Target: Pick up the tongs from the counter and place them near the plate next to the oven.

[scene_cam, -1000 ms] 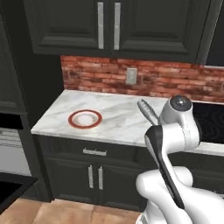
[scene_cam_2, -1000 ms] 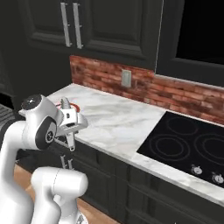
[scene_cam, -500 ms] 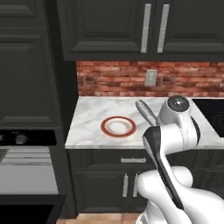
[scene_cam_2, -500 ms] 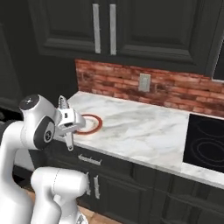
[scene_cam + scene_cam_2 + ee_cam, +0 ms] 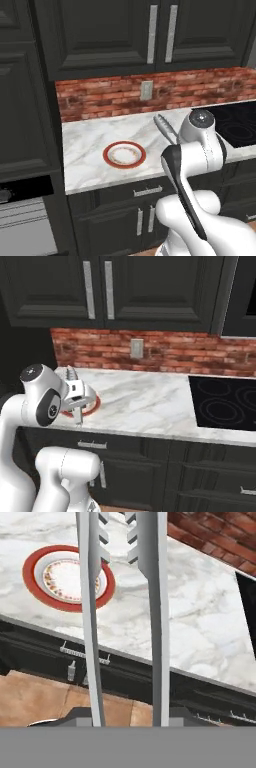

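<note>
Even, flat rendered light; slightly soft, shadowless

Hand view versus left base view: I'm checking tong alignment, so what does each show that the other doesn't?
Hand view alone: the toothed tips of the tongs close up, both arms running from the gripper, with wood floor below the cabinets. Left base view alone: the outlet on the brick backsplash, the upper cabinets and the oven. Both: the plate on the counter, and the tongs held above it.
</note>
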